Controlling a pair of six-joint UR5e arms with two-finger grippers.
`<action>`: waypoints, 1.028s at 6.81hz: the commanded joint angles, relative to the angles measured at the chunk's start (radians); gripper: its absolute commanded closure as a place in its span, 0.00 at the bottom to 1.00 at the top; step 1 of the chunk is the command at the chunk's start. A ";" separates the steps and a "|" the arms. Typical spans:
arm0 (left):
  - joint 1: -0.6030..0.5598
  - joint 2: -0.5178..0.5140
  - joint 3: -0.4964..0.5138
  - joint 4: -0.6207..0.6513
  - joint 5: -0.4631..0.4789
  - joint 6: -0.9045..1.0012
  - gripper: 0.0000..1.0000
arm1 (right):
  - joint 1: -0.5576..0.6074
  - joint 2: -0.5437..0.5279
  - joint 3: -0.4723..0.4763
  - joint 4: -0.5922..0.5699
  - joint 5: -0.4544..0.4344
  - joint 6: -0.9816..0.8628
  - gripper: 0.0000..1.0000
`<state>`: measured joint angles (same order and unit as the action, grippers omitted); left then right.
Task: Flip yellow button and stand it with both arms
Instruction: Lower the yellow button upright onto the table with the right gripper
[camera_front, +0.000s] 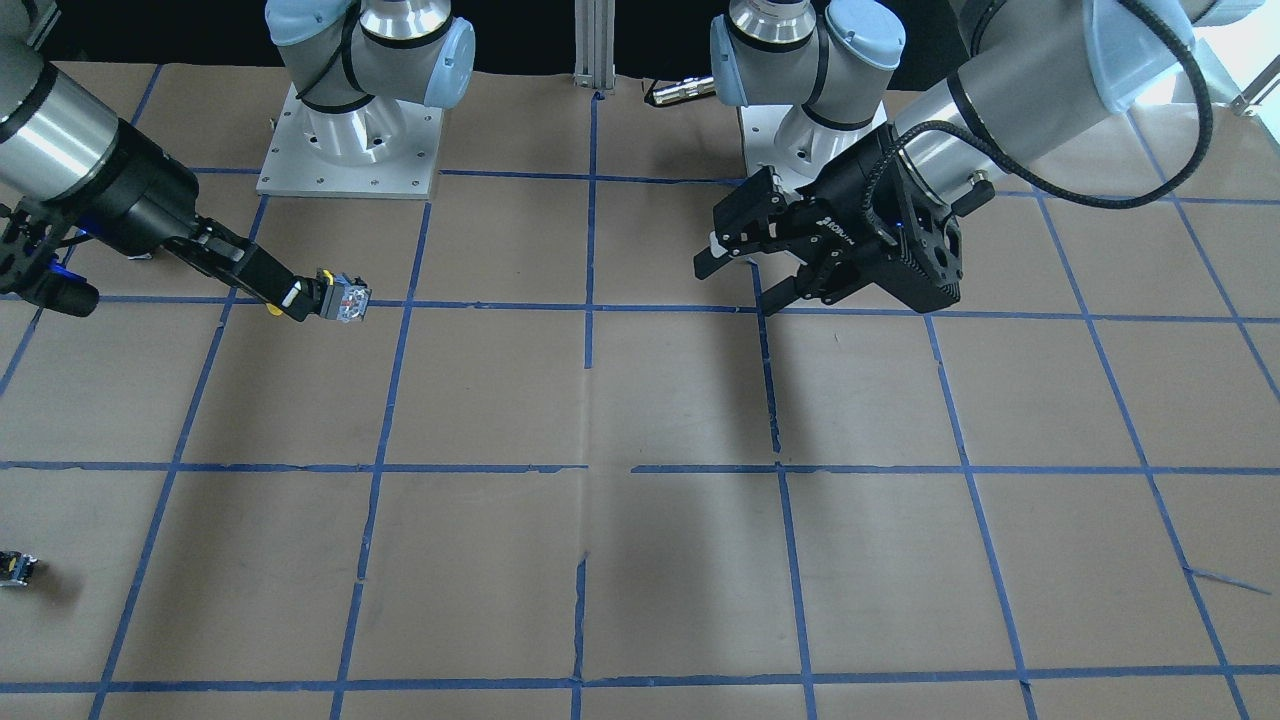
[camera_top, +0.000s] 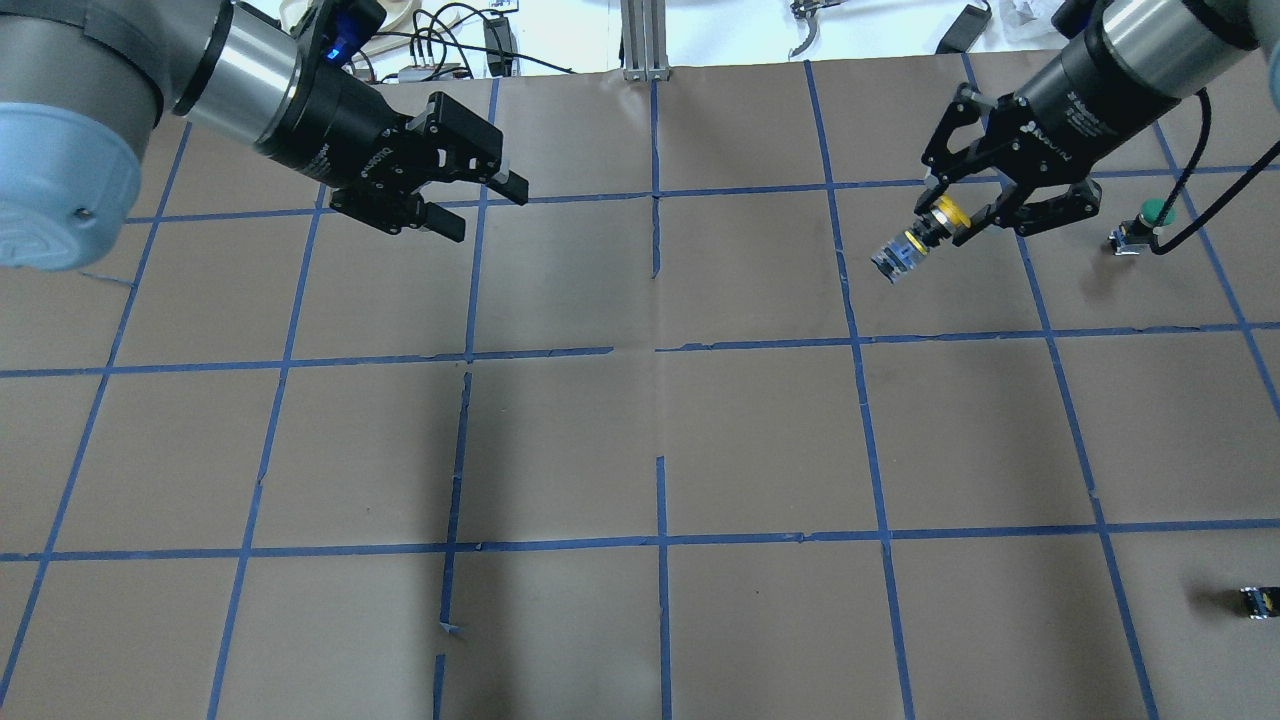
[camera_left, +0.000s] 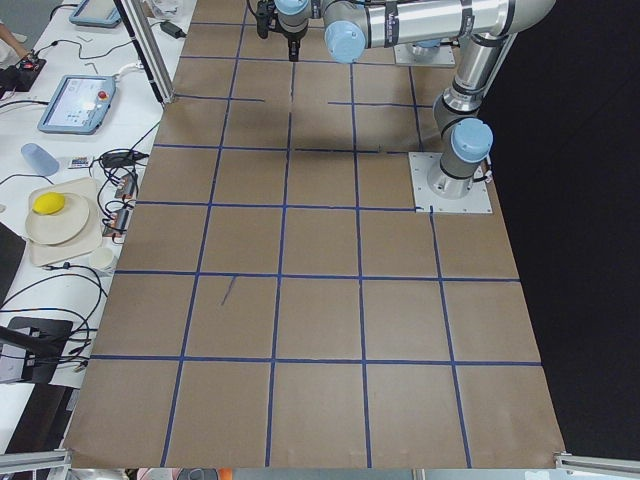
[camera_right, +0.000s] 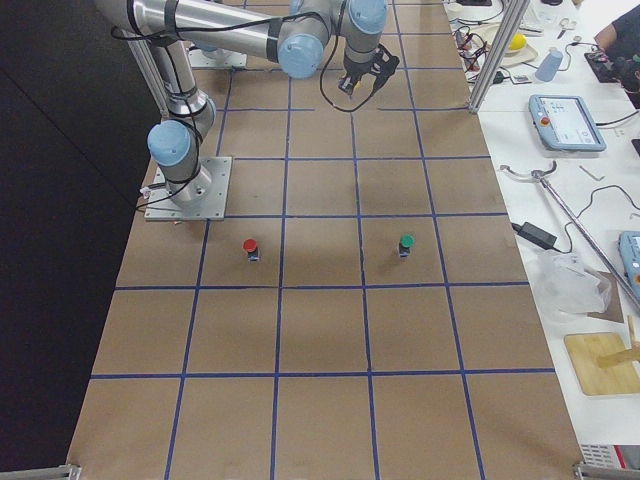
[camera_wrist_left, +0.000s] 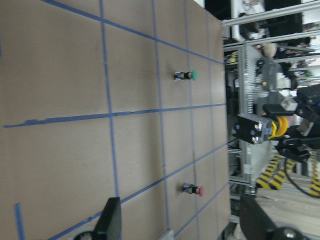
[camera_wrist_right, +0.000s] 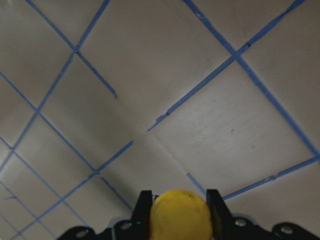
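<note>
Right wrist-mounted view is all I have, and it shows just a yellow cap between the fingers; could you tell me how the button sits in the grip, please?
Observer: The overhead view shows the right gripper clamped on the cap end of the yellow button. The contact block sticks out past the fingertips.
Operator: Thank you. Is the other gripper near it?
Observer: No, the left gripper is open and empty, far across the table from the button.
Operator: Is anything standing close to my gripper?
Observer: No, a green-capped button stands upright on the table far below the right gripper, on the side away from the left arm.
</note>
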<state>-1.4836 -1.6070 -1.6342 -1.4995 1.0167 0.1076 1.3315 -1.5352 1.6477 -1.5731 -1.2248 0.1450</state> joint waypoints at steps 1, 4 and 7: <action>-0.003 0.001 0.106 -0.118 0.335 0.001 0.13 | -0.058 0.001 0.134 -0.194 -0.142 -0.401 0.74; -0.009 0.065 0.125 -0.206 0.546 0.006 0.13 | -0.324 0.004 0.288 -0.412 -0.131 -1.208 0.74; -0.032 0.024 0.137 -0.174 0.490 0.001 0.13 | -0.512 0.082 0.291 -0.418 -0.089 -1.762 0.74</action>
<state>-1.5030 -1.5643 -1.4997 -1.6859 1.5510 0.1031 0.9054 -1.4994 1.9362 -1.9826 -1.3431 -1.4126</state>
